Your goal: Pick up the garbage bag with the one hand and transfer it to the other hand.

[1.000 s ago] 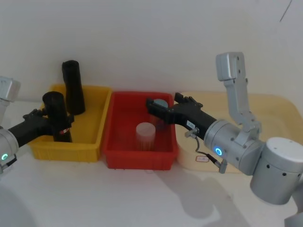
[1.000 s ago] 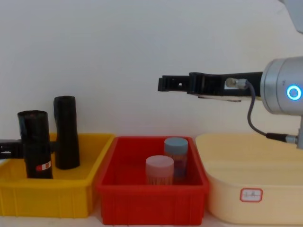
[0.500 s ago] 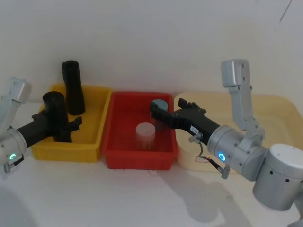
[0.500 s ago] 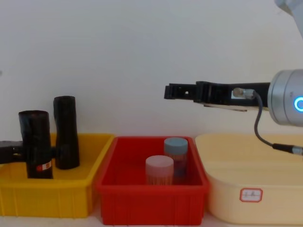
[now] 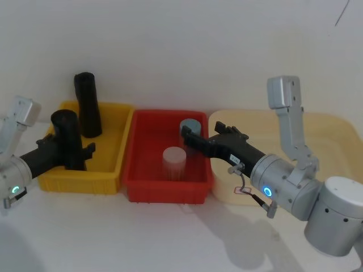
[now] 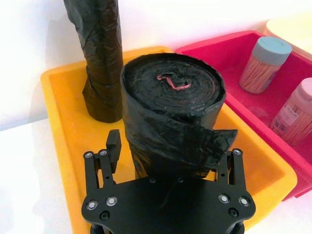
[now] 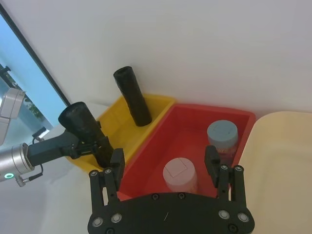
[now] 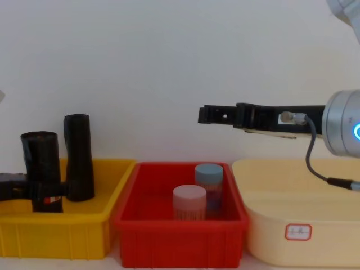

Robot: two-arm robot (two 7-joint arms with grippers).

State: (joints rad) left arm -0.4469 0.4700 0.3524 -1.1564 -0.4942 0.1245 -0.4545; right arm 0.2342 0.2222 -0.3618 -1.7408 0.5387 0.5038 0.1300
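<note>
The right gripper [image 5: 190, 140] has drawn back toward the right, level above the red bin [image 5: 138, 190], fingers apart. The left gripper [image 5: 79, 152] straddles the bag [image 5: 67, 139] upright in the yellow bin [image 5: 116, 161].

Black rolls: two — the garbage bag [image 5: 67, 139] with a red-and-white label band, and a plain roll [image 5: 87, 105] beside it.
Bins: three in a row — one yellow bin [image 5: 108, 170], one red bin [image 5: 164, 190], one cream bin [image 5: 334, 127].
Jars: two, both in the red bin — one pink-lidded jar [image 5: 174, 161], one blue-lidded jar [image 5: 190, 126].
Grippers: two — the left gripper [image 5: 71, 153], on the green-ringed arm; the right gripper [image 5: 195, 141], on the blue-ringed arm.
Labels on the cream bin: one tag [image 8: 298, 231].
</note>
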